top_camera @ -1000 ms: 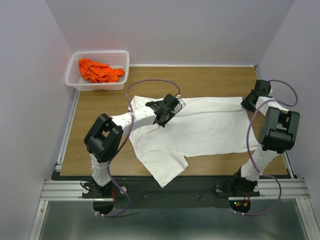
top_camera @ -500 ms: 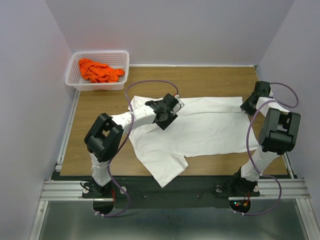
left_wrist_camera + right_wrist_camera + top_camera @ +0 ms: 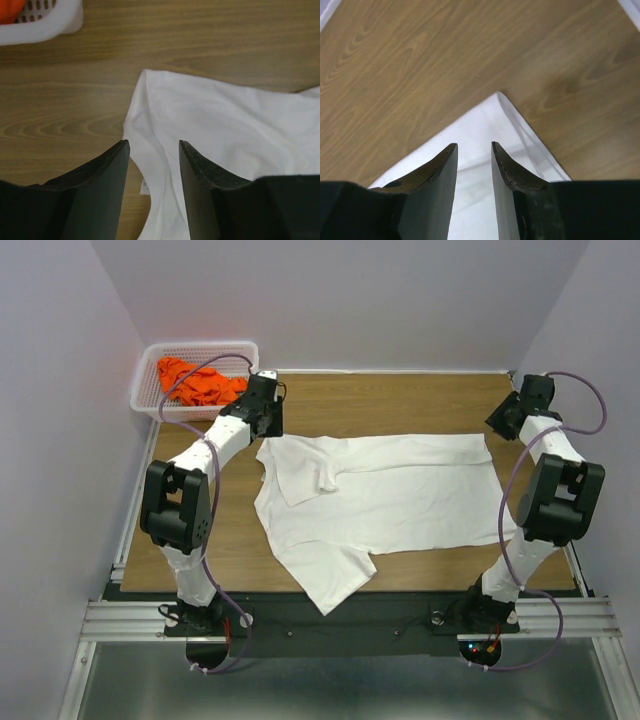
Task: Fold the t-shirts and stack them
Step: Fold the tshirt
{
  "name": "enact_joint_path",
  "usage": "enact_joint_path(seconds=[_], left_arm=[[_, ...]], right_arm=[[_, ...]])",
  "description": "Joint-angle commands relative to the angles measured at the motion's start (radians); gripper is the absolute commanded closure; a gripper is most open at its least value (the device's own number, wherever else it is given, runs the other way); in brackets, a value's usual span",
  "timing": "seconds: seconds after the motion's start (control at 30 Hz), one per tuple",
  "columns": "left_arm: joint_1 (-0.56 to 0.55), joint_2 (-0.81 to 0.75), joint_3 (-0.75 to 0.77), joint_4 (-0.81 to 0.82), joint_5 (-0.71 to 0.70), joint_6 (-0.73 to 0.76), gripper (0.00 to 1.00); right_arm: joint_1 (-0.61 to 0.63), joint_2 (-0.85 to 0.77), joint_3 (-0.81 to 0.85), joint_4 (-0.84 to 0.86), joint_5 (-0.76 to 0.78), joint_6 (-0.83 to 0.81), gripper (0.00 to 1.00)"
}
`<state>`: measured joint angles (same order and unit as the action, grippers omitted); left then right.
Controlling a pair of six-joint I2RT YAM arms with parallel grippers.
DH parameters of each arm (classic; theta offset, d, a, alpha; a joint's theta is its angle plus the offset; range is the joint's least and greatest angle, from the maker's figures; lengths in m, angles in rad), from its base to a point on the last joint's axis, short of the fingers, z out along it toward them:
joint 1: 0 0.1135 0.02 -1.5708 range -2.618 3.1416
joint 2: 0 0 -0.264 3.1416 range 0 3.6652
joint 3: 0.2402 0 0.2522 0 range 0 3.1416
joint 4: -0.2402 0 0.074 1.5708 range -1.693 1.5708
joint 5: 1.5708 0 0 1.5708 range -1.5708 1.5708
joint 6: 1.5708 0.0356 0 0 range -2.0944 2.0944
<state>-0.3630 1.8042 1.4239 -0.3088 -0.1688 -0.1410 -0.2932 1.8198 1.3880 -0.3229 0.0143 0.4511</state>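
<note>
The white t-shirt [image 3: 400,495] lies spread across the wooden table, one sleeve folded in over its chest and its lower left part hanging past the near edge. The orange t-shirt [image 3: 195,382] sits crumpled in the basket. My left gripper [image 3: 269,427] hovers open over the shirt's far left corner; in the left wrist view the gripper [image 3: 152,145] holds nothing and the white cloth [image 3: 225,130] lies flat below. My right gripper [image 3: 499,423] stands open at the far right corner. In the right wrist view the gripper [image 3: 473,146] is above that flat corner [image 3: 490,117], holding nothing.
A white plastic basket [image 3: 200,345] stands at the back left corner, its rim [image 3: 45,25] close to my left gripper. Grey walls enclose the table on three sides. Bare wood [image 3: 400,405] shows behind the shirt.
My left gripper has opened and swung from the middle of the white t-shirt back to its far left corner, leaving a sleeve folded inward. The right gripper has opened and drawn back slightly.
</note>
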Motion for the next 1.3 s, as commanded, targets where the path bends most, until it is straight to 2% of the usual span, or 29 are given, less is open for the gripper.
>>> enact_joint_path(seconds=[0.0, 0.17, 0.4, 0.77, 0.97, 1.07, 1.27], left_arm=[[0.025, 0.076, 0.088, 0.077, 0.017, -0.109, 0.46], [0.044, 0.197, 0.206, 0.07, 0.009, -0.12, 0.55], [0.061, 0.32, 0.237, 0.066, 0.0, -0.15, 0.63], [0.119, 0.441, 0.286, 0.016, -0.008, -0.218, 0.63], [0.124, 0.463, 0.354, 0.014, 0.014, -0.215, 0.63], [0.119, 0.434, 0.369, 0.036, 0.048, -0.203, 0.56], [0.088, 0.296, 0.316, 0.065, 0.061, -0.177, 0.3]], right_arm=[[0.006, 0.099, 0.072, 0.036, -0.138, -0.025, 0.63], [0.009, 0.202, 0.118, 0.039, -0.162, -0.02, 0.67], [0.009, 0.291, 0.141, 0.041, -0.108, -0.02, 0.73], [-0.05, 0.437, 0.224, 0.039, 0.016, 0.029, 0.73], [-0.072, 0.449, 0.287, 0.039, 0.007, -0.005, 0.73], [-0.067, 0.412, 0.292, 0.039, -0.051, -0.018, 0.7], [-0.011, 0.254, 0.228, 0.038, -0.085, -0.063, 0.66]])
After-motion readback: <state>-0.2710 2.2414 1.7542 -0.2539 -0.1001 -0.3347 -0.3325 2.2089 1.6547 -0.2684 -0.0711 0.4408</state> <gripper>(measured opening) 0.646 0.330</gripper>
